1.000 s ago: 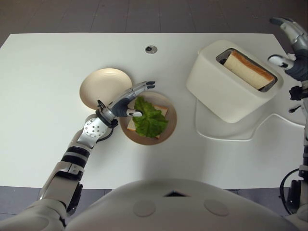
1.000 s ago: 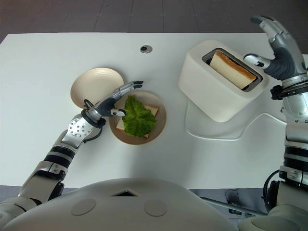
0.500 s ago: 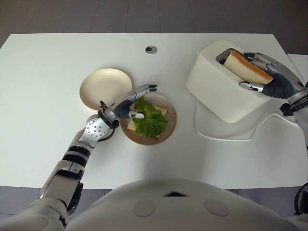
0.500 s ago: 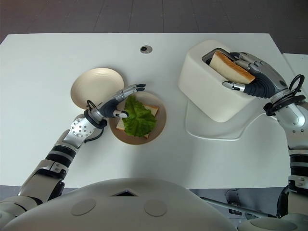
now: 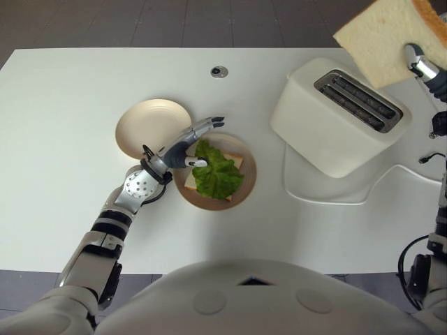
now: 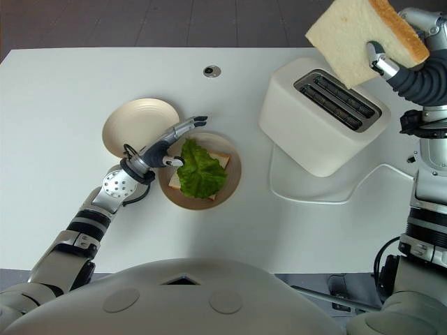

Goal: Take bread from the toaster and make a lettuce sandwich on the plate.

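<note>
1. The right robot hand (image 6: 417, 73) pinched a bread slice (image 6: 353, 38) by its lower edge, with the thumb on the slice's near face and the other fingers behind it.
2. The bread slice hung tilted in the air above the right end of the toaster (image 6: 314, 125), apart from it.
3. The toaster stood on the right side of the white worktop (image 6: 70, 105), and its white cord (image 6: 335, 199) looped along the worktop in front of it.
4. Near the middle, the plate (image 6: 237, 171) carried a lower slice (image 6: 221, 160) with a lettuce leaf (image 6: 200, 171) lying on top.
5. The left robot hand (image 6: 167, 143) lay over the plate's left rim with its fingers stretched out and gripping nothing, the thumb tip at the leaf's edge.
6. A second, bare dish (image 6: 140, 125) sat just beside the plate, to its upper left.
</note>
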Robot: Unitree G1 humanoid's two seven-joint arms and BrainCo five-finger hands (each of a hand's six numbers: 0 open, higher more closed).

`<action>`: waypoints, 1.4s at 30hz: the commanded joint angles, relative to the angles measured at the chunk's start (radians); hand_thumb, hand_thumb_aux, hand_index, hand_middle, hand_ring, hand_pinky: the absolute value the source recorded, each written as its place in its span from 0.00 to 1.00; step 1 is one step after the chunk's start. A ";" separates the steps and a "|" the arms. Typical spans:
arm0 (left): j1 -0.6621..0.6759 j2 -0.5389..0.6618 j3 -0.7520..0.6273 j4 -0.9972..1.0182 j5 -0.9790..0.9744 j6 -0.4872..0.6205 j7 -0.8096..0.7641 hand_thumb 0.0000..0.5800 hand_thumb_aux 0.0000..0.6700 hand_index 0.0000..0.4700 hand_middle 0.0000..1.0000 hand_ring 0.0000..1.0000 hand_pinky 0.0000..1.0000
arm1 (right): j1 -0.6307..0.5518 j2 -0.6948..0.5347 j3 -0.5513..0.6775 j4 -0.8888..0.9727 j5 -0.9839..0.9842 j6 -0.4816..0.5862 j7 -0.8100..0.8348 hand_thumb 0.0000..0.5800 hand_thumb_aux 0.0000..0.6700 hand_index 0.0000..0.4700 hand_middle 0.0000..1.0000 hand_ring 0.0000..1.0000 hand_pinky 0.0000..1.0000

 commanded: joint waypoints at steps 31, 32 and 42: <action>0.193 -0.114 0.078 -0.321 -0.687 0.066 -0.827 0.00 0.00 0.00 0.00 0.00 0.00 | 0.093 0.465 0.732 0.243 -0.018 0.333 0.320 1.00 1.00 1.00 1.00 1.00 1.00; 0.204 -0.099 0.059 -0.317 -0.660 0.052 -0.846 0.00 0.00 0.00 0.00 0.00 0.00 | 0.093 0.465 0.735 0.248 -0.030 0.324 0.315 1.00 1.00 1.00 1.00 1.00 1.00; 0.173 -0.010 0.040 -0.133 -0.408 -0.049 -0.797 0.00 0.00 0.00 0.00 0.00 0.00 | 0.111 0.467 0.727 0.214 0.028 0.334 0.379 1.00 1.00 1.00 1.00 1.00 1.00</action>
